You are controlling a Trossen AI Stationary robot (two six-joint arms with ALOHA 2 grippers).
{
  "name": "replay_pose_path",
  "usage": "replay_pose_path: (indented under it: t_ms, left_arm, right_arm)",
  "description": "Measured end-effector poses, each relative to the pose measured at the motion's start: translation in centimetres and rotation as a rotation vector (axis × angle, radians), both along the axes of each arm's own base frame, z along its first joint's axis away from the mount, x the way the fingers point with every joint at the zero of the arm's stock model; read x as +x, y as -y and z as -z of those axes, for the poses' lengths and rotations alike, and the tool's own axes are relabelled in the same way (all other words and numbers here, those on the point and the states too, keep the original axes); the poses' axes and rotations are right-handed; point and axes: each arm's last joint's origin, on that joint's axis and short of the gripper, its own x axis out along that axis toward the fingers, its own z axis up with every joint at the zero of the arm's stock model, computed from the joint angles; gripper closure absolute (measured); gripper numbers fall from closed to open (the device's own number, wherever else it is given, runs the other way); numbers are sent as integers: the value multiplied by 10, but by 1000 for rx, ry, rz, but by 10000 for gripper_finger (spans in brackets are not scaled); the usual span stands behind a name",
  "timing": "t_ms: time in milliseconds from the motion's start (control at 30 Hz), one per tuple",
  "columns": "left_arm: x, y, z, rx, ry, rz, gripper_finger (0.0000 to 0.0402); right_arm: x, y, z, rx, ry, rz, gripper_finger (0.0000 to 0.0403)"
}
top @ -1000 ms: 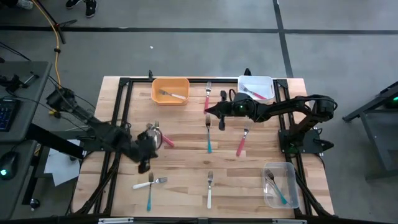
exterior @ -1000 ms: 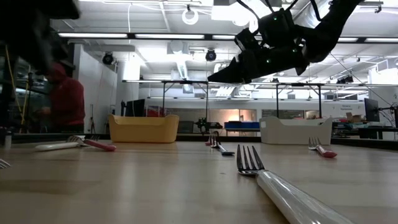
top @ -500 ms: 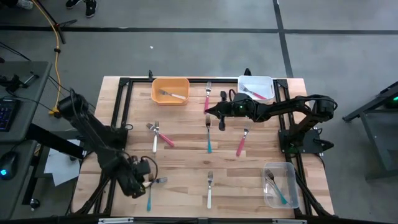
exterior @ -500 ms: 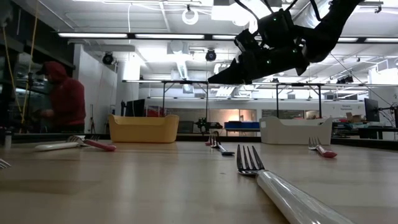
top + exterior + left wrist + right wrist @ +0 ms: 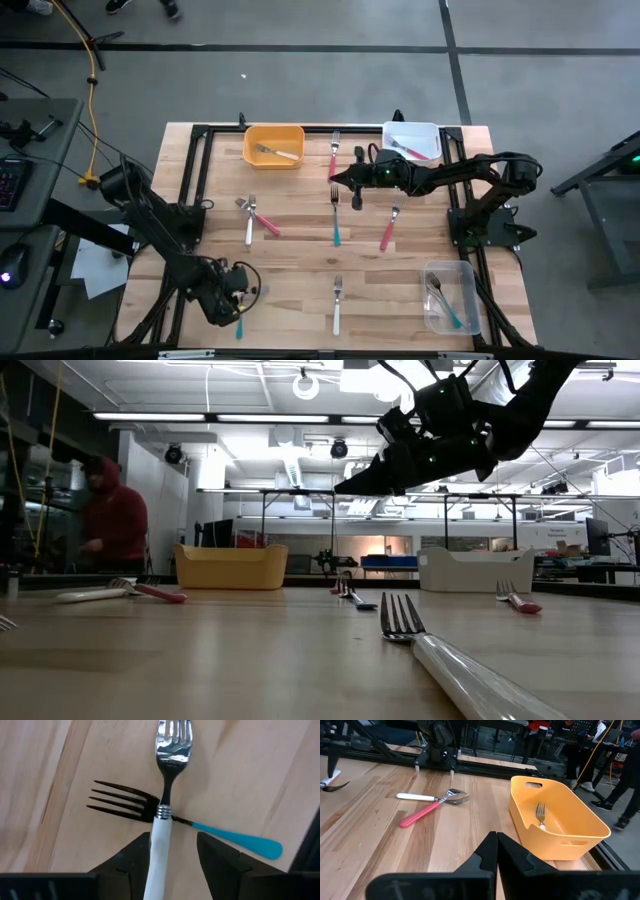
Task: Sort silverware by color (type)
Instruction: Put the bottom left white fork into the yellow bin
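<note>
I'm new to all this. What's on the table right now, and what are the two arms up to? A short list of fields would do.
Left gripper: over the near-left part of the table, fingers open either side of a white-handled fork
Under that fork: a teal-handled fork, crossed beneath it
Right gripper: shut, held above the table's middle
Orange bin: one fork inside
White bin: a pink-handled fork inside
Clear bin: a teal-handled fork inside
</note>
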Motion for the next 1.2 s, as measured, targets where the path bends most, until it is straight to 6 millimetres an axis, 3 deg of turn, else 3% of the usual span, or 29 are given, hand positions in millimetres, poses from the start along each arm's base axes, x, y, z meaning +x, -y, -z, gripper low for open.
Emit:
replay_pose_path:
  t_ms: [400,633,733,1033,1200]
  left_arm:
    - [3,5,23,69,-62,-5,273]
    - [0,3,22,87,-77,0,334]
    - [-1,2,19,72,-83,1,361]
    - [-5,-4,-7,-11,-28,-18,361]
    - [-3,-26,-30,17,71,-118,361]
  right_arm:
    - [0,1,0,-12,1,1,403]
    - [-1,4,0,-3,-5,12,403]
    - [-1,4,0,-3,-5,12,403]
    - [-1,4,1,-1,-8,12,403]
    - [-1,4,1,0,-12,12,403]
